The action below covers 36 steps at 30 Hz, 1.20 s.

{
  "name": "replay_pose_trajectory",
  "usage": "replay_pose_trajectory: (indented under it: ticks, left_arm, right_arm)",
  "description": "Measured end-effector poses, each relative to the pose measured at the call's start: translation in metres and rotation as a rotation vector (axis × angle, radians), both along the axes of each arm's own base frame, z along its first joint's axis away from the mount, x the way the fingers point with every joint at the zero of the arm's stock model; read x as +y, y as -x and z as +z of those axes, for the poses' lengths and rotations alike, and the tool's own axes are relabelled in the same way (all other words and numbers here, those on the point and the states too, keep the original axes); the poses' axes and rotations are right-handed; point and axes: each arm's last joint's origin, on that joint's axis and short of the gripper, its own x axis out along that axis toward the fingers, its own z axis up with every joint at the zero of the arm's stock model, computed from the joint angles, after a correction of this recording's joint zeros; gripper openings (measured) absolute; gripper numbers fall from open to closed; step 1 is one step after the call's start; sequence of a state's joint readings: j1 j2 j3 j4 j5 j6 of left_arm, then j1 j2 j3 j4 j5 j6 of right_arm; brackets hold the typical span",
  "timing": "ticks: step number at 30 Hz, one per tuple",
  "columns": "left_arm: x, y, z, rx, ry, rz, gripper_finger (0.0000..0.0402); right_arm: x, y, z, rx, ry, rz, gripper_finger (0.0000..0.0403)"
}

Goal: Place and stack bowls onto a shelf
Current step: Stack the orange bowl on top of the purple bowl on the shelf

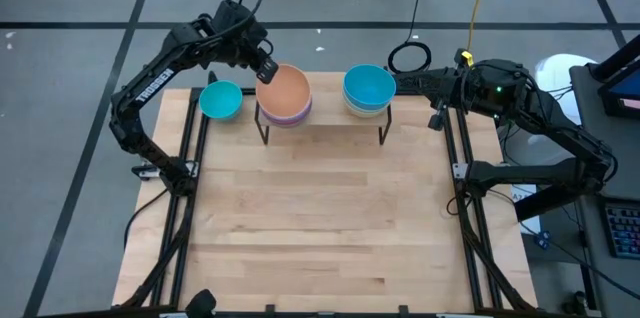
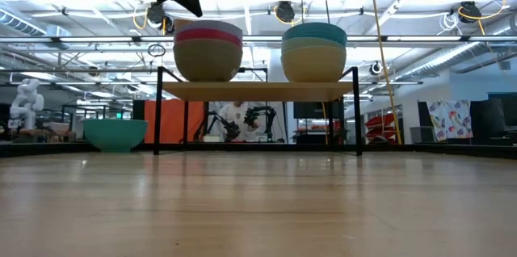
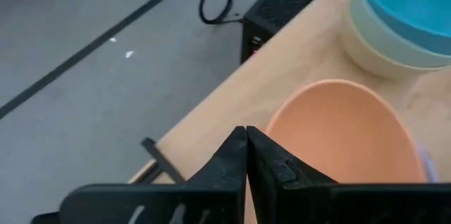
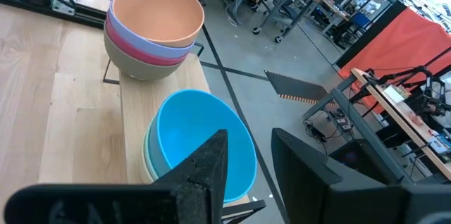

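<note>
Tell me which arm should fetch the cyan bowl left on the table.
Left. The left hand hovers shut over the orange-topped stack, right beside the loose cyan bowl. The right hand sits open past the other stack, across the shelf.

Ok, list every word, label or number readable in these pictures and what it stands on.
"TROSSEN": white letters on the dark left arm, seen in the high view.
The round plain bowls, the light wooden plank shelf and the wooden tabletop carry no text.
Signs in the room behind are too small to read.
</note>
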State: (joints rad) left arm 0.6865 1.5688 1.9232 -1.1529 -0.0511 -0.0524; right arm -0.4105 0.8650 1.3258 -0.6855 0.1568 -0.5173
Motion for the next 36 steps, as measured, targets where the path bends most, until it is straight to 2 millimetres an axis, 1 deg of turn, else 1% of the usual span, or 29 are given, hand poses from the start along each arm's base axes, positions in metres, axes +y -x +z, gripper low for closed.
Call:
replay_pose_trajectory:
  ticks: [14, 16, 22, 36]
  left_arm:
    - [0.001, 0.000, -0.001, 0.024, -0.023, 0.013, 0.0003]
    - [0.002, -0.002, -0.003, 0.029, -0.019, 0.016, 0.0003]
    - [0.009, -0.013, -0.013, 0.050, 0.003, 0.021, 0.0002]
    - [0.033, -0.043, -0.046, 0.126, 0.029, -0.002, 0.0001]
  right_arm:
    - [0.000, 0.000, 0.000, 0.000, 0.000, 0.000, 0.0102]
    - [0.000, 0.000, 0.000, 0.000, 0.000, 0.000, 0.0102]
    - [0.000, 0.000, 0.000, 0.000, 0.000, 0.000, 0.0102]
    - [0.000, 0.000, 0.000, 0.008, 0.012, 0.005, 0.0102]
